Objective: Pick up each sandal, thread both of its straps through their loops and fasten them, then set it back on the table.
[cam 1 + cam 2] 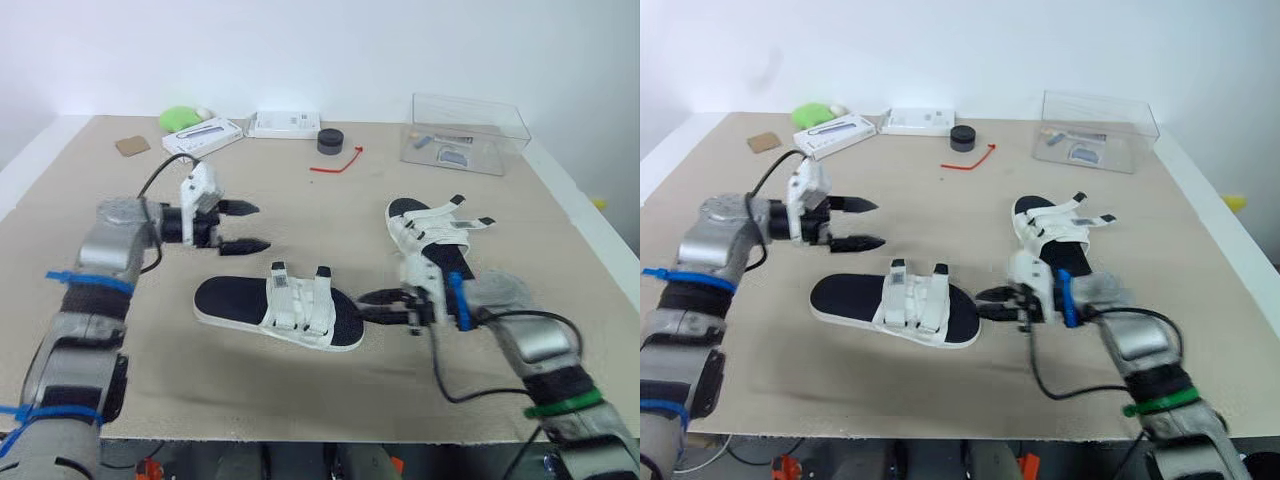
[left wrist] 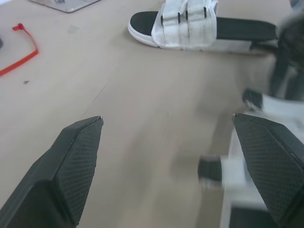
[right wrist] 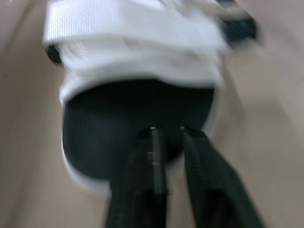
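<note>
1. Leftward, the left gripper [image 1: 262, 226] is hovering above the table [image 1: 300, 200], its fingers spread wide and pointing toward the middle.
2. Centre front, the near sandal [image 1: 280, 312] is lying flat, sole down, with two white straps crossing its black footbed.
3. Next, the right gripper [image 1: 370, 305] is reaching low to that sandal's right end, fingers nearly pressed together at the rim; whether they are pinching it cannot be told.
4. Behind the right gripper, the far sandal [image 1: 430, 232] is resting on the table, its black-tipped straps sticking out loose.
</note>
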